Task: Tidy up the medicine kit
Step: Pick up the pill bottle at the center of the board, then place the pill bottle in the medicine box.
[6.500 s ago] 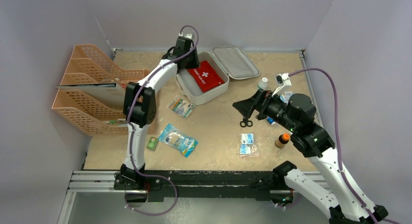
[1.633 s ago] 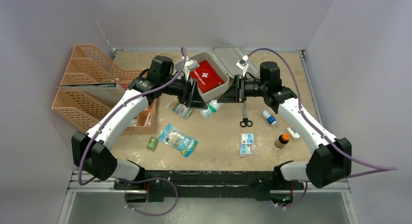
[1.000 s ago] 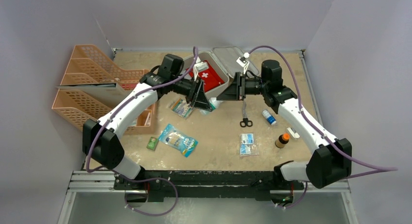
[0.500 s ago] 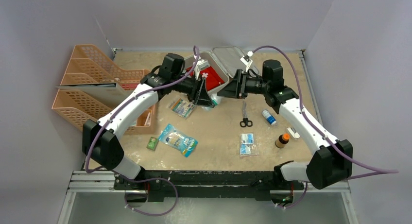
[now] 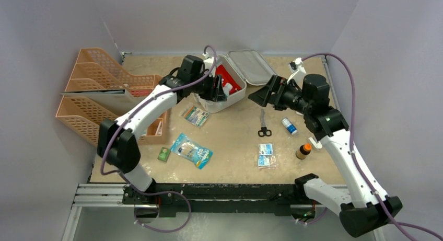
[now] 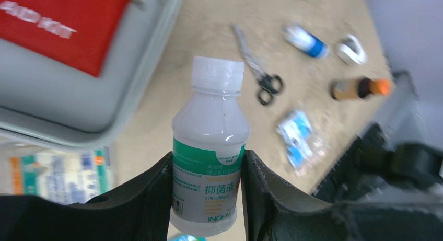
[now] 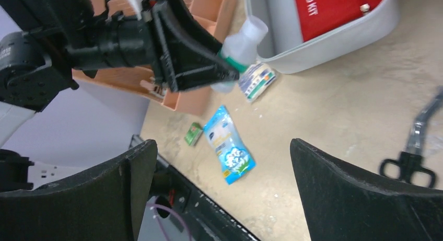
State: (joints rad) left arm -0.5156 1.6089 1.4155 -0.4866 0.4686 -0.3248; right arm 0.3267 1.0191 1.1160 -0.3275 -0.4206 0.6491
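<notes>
The medicine kit (image 5: 220,104) is a pale grey case lying open at the back of the table, its lid (image 5: 256,67) folded back and a red first-aid pouch (image 5: 230,77) inside. My left gripper (image 5: 223,91) is shut on a white bottle with a green label (image 6: 211,157). It holds the bottle level over the kit's front right rim (image 6: 78,113), cap pointing away. My right gripper (image 5: 263,95) stands wide open to the right of the kit, with nothing between its fingers (image 7: 125,183). In the right wrist view the bottle (image 7: 241,45) shows in the left gripper beside the kit's wall (image 7: 324,50).
Scissors (image 5: 264,124), a small blue-and-white bottle (image 5: 288,126), a brown bottle with an orange cap (image 5: 303,150) and blue sachets (image 5: 266,155) lie at the right. A blue packet (image 5: 191,150), a green box (image 5: 164,154) and a strip pack (image 5: 195,115) lie left of centre. Orange mesh trays (image 5: 99,94) stand at the far left.
My right gripper has let go of the bottle, opened wide and drawn back to the right. My left gripper has carried the bottle back over the kit's rim.
</notes>
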